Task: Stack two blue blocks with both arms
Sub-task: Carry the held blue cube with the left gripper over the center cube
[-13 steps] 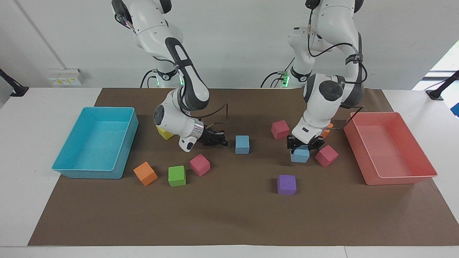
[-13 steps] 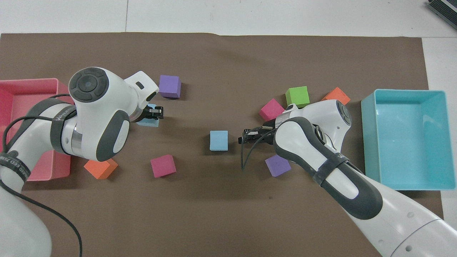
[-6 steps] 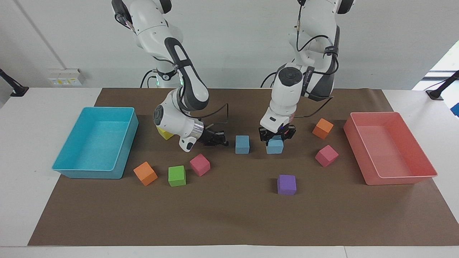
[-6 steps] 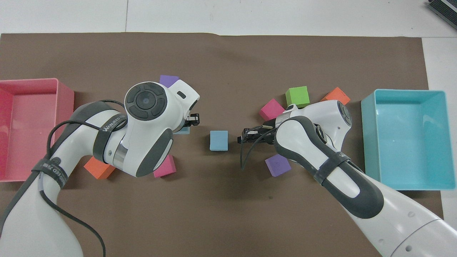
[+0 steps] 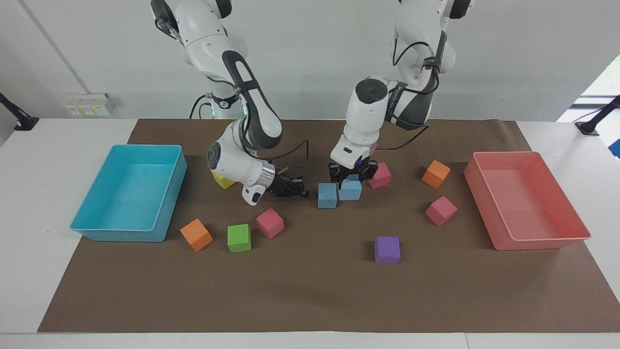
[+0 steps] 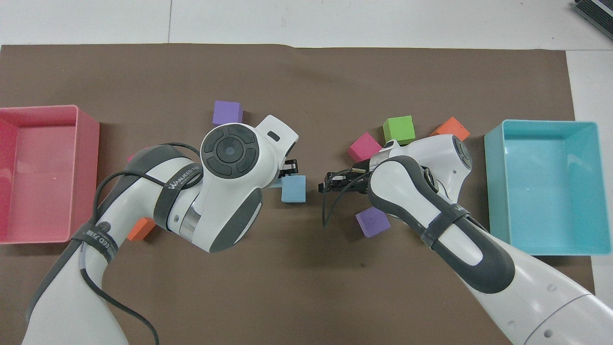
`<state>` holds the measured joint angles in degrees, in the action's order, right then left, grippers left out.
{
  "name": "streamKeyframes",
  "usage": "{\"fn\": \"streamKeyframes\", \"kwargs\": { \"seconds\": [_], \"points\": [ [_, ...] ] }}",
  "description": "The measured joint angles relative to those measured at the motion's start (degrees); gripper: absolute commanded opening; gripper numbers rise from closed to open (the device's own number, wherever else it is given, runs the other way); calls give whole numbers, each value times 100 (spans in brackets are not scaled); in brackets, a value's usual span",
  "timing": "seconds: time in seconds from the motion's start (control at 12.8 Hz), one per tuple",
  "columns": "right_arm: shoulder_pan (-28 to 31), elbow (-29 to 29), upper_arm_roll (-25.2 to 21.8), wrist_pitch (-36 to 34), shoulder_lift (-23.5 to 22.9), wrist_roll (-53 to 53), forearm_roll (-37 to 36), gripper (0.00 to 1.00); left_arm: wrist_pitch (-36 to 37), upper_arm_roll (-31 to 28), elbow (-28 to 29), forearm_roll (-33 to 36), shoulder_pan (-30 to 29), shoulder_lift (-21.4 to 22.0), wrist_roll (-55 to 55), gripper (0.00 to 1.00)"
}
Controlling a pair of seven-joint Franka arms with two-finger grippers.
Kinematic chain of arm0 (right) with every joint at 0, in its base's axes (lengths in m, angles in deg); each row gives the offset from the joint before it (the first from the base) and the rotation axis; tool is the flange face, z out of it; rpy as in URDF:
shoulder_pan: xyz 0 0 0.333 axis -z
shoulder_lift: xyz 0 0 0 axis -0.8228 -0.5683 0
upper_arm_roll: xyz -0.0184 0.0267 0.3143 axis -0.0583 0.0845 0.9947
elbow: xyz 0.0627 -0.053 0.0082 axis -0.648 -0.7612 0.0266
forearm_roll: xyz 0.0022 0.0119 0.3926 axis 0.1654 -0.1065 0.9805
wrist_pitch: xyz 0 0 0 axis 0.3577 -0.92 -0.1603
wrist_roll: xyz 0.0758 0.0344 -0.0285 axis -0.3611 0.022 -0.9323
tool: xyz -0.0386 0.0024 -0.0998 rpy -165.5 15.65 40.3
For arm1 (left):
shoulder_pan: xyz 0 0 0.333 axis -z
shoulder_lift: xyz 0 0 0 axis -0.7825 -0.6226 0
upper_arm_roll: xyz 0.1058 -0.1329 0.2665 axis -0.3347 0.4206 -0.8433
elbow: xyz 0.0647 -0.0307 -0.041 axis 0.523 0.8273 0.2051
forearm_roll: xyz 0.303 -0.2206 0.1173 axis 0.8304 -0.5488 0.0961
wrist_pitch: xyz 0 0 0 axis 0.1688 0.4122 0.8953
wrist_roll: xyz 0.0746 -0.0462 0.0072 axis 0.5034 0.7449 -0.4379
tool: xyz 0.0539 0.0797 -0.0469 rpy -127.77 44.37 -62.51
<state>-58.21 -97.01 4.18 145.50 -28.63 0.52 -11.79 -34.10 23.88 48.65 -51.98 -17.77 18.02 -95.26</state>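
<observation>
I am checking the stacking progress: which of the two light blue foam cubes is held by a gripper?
The light blue foam cube in the left gripper, toward the left arm's end; the other blue cube sits free on the mat.

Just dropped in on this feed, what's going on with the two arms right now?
The left hand is shut on a small light-blue foam cube, holding it well above the table, just to the side of the second light-blue foam cube, which sits on the brown mat mid-table. The carried cube is not on top of the other one yet, so nothing is stacked. The right hand is shut and empty, low over the mat at the resting cube's other flank, waiting.
</observation>
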Motion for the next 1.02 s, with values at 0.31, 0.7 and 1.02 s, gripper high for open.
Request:
{"fn": "streamKeyframes", "kwargs": {
  "seconds": [0.31,0.7,1.02],
  "points": [
    [0,2,0,0,0,0,0,0,3,6,-258,-20,279,-195,-262,0],
    [0,5,0,0,0,0,4,0,-18,1,-304,-20,347,-396,-285,0],
    [0,7,0,0,0,0,5,0,-65,18,-299,-20,367,-502,-280,0]
  ]
}}
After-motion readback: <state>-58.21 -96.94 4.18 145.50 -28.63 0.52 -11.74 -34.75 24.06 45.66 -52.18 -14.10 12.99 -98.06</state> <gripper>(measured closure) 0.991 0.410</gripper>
